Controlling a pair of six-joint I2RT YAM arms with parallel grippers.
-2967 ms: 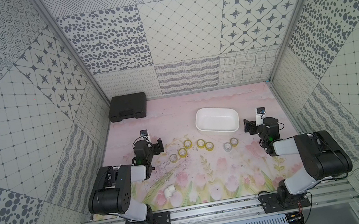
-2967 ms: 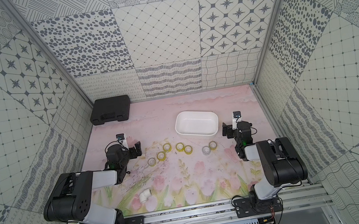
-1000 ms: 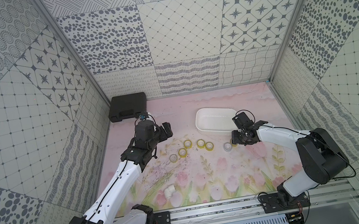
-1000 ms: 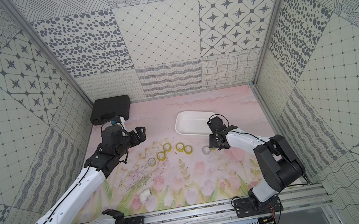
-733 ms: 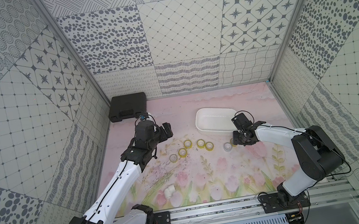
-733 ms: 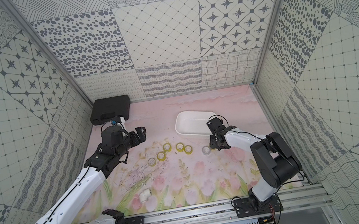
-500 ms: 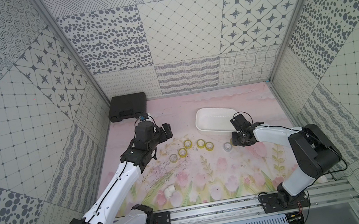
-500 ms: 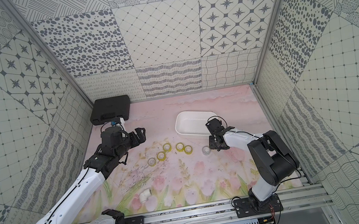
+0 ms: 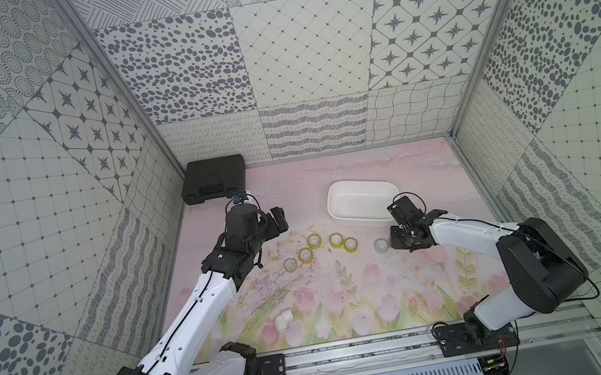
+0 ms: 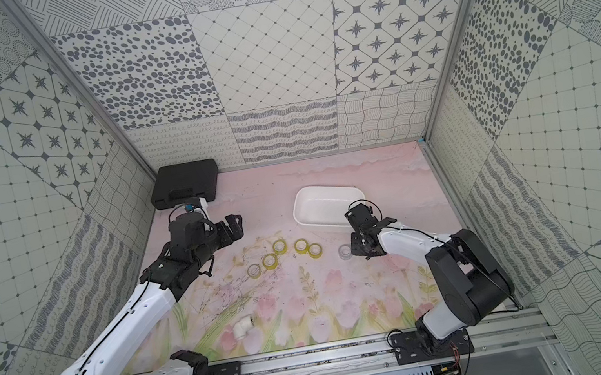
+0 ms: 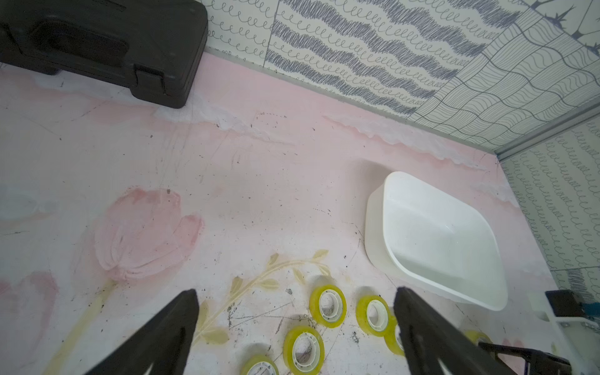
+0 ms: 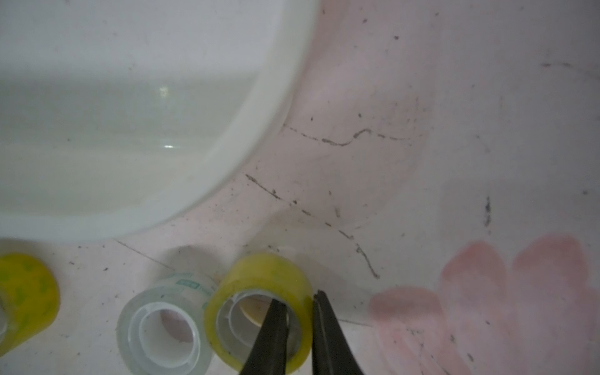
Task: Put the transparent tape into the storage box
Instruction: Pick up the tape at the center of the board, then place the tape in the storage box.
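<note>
- The yellow-tinted ring of clear tape (image 12: 259, 276), on the desk (image 12: 422, 162) near the white shallow plastic storage box (image 12: 269, 107), is now pinched: the right tool (image 12: 300, 319) has closed on its wall.
- Lift straight up to clear the neighbouring grey-white roll (image 12: 162, 321) and the box rim.
- The left tool (image 11: 295, 292) hangs spread.

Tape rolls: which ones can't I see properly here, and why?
- In both top views, the yellow roll held by the right tool hides under that arm.
- Left wrist view: one roll sits behind a finger of the left tool; another roll is cut by the edge.
</note>
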